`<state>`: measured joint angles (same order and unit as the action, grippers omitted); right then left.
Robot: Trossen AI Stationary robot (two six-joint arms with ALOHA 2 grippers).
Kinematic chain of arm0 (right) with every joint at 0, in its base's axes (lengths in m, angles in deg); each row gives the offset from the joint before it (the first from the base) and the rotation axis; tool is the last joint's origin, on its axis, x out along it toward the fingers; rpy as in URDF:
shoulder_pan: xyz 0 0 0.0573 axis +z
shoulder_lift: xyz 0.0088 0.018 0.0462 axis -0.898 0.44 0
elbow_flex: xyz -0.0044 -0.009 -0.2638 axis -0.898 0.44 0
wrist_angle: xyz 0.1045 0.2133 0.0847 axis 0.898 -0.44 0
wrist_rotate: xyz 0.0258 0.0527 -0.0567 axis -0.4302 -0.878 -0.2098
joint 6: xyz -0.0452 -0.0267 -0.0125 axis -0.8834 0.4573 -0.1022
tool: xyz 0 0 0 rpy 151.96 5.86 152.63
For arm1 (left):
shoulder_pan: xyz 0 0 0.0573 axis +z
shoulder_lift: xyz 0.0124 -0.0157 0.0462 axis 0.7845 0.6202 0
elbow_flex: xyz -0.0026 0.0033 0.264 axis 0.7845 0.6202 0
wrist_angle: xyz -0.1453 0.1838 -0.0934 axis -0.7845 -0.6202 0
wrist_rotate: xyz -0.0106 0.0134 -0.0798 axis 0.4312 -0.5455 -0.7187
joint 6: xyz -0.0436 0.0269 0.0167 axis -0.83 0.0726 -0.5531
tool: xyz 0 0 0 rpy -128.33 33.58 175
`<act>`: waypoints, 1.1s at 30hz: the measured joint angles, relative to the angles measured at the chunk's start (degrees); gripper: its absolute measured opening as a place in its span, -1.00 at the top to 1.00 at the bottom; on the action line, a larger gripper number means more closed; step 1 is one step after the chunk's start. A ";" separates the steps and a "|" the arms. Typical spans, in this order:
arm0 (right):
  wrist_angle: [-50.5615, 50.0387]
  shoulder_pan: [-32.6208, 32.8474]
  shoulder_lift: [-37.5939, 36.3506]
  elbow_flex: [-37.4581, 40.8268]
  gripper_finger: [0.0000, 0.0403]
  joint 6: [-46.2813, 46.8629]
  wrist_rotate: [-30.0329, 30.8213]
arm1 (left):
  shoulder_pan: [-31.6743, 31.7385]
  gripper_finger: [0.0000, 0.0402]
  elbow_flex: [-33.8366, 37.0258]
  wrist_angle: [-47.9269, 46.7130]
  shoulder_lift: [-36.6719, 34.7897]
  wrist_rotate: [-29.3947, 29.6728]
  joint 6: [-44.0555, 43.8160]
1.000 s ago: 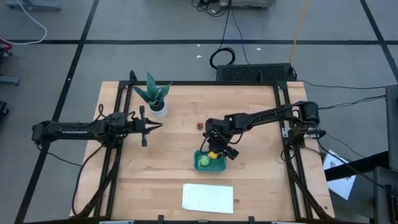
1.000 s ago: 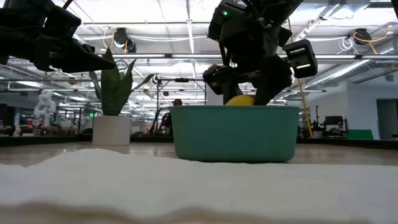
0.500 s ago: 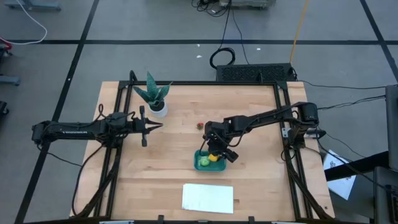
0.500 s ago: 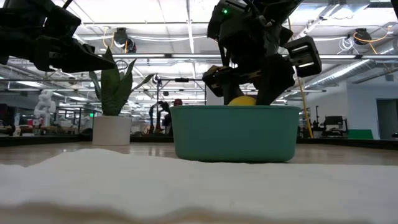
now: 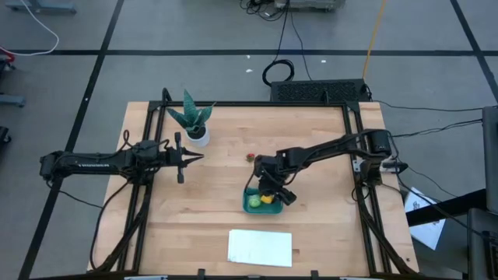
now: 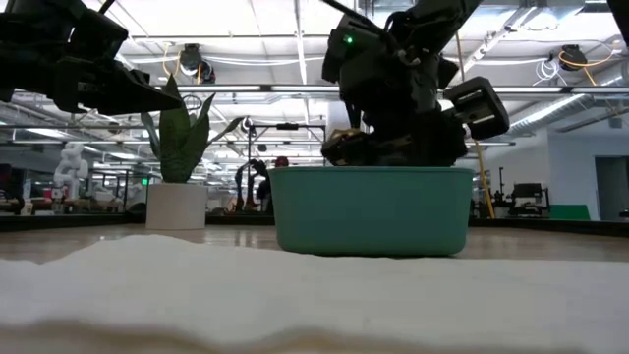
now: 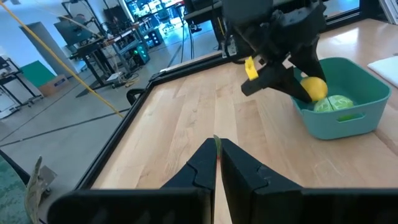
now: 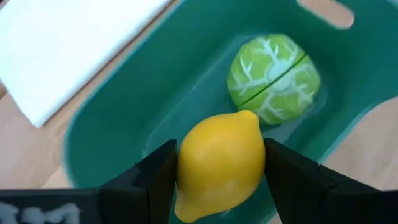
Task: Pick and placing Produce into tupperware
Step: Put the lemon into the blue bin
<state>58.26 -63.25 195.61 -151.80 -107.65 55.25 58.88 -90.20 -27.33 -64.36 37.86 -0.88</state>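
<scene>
Down goes your right end effector (image 5: 268,197) into the teal tupperware (image 5: 254,208): a second ago the lemon (image 8: 217,163) sat visibly above the rim in the low view, and now the rim hides it. Your fingers (image 8: 155,177) are spread about the lemon's width and pressed to both its flanks, so it's gripped, not yet let go. You've got it low inside the tub, just beside the light green cabbage (image 8: 273,78), which already lies on the tub floor; lowering it that far should keep it from bouncing out when you open. Free floor shows beside the cabbage, so I'd judge the lemon fits.

Your small dark red piece (image 5: 250,157) sits out on the bench (image 5: 218,202), well apart from the tub, toward the potted plant (image 5: 193,120). That's the one left to fetch.

Your left end effector (image 5: 194,158) hovers closed and empty above the bench near the plant, clear of the work. The white sheet (image 5: 260,247) lies near the front edge.
</scene>
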 joint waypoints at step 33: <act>-0.36 3.14 1.44 -0.06 0.00 -2.98 4.54 | 0.02 0.87 0.00 -0.02 0.00 -0.02 0.15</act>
<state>57.90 -60.11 197.04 -151.85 -110.63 59.78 58.90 -90.20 -27.35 -64.36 37.84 -0.72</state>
